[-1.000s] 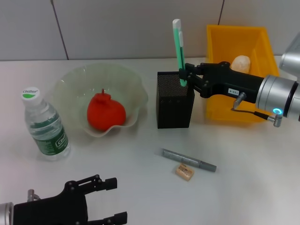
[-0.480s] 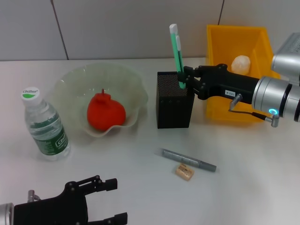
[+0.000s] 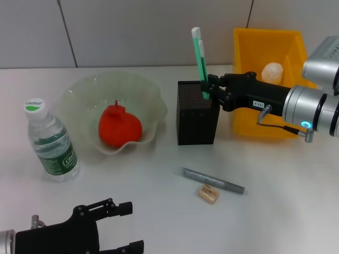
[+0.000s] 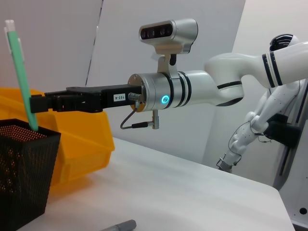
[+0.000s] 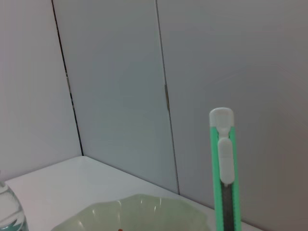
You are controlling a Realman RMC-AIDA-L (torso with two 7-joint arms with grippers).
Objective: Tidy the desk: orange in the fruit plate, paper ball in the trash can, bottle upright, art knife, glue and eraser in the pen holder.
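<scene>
My right gripper (image 3: 207,89) is shut on the mint-green art knife (image 3: 199,58), which stands almost upright with its lower end inside the black mesh pen holder (image 3: 197,119). The knife also shows in the left wrist view (image 4: 19,77) and the right wrist view (image 5: 224,183). The grey glue stick (image 3: 213,180) and the beige eraser (image 3: 208,193) lie on the table in front of the holder. The orange (image 3: 119,126) sits in the green fruit plate (image 3: 85,92). The bottle (image 3: 50,140) stands upright at the left. The paper ball (image 3: 272,72) lies in the yellow trash can (image 3: 249,53). My left gripper (image 3: 132,226) is open at the near left.
A grey panelled wall runs along the table's far edge. The trash can stands close to the right of the pen holder, under my right arm. The fruit plate stands just left of the holder.
My right gripper has shifted slightly to the left with the art knife, which now leans a little to the left over the pen holder. The left arm has not moved.
</scene>
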